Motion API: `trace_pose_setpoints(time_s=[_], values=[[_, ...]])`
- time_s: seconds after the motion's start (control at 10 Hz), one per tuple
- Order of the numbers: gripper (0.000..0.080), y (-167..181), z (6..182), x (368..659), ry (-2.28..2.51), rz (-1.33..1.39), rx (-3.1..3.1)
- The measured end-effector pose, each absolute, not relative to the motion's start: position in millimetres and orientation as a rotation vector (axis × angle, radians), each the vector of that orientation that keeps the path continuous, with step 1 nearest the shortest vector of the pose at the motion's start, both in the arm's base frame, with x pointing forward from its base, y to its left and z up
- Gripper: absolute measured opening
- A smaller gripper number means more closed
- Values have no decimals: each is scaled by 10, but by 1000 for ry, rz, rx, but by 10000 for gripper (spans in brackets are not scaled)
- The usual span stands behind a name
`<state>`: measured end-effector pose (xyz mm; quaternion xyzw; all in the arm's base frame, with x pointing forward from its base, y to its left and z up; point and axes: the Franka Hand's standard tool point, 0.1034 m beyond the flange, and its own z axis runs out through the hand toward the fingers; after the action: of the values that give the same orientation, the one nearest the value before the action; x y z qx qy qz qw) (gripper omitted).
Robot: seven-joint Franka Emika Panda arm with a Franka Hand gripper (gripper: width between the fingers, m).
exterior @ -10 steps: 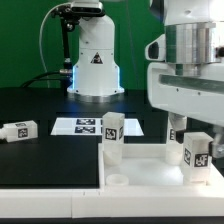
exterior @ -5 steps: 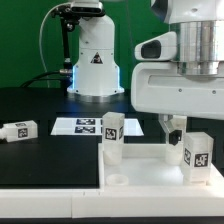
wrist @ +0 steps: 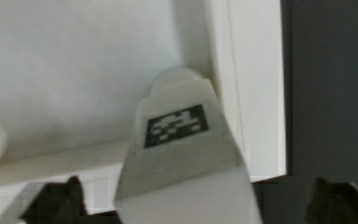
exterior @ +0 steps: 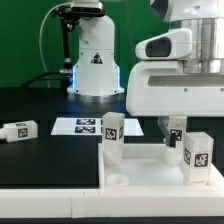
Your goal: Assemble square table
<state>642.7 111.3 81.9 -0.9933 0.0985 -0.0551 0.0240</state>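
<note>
The white square table top [exterior: 150,170] lies at the front of the exterior view, raised rim up. Three white tagged legs stand upright on it, one near the middle [exterior: 112,136], one under my gripper and one at the exterior view's right [exterior: 197,150]. A fourth leg [exterior: 20,130] lies loose on the black table at the left. My gripper [exterior: 172,134] hangs just behind the right leg. In the wrist view a tagged leg [wrist: 179,130] stands by the top's rim [wrist: 243,80] between my dark fingertips [wrist: 60,203]. My gripper [wrist: 202,206] is open, with gaps on both sides.
The marker board [exterior: 84,126] lies flat on the black table behind the top. The white robot base [exterior: 95,60] with a triangle sticker stands at the back. A round corner socket [exterior: 118,182] shows at the top's front left corner.
My hand has turned in place and looks larger in the picture. The legs and the table top have not moved.
</note>
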Motion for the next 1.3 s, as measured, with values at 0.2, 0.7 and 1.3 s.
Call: trace_pose_setpoints(time_s=[0.2, 0.7, 1.3], values=[[386, 1116, 818, 6426, 509, -164, -3039], [285, 1087, 803, 6410, 1394, -141, -2739], [286, 1036, 779, 6376, 2057, -40, -2185]])
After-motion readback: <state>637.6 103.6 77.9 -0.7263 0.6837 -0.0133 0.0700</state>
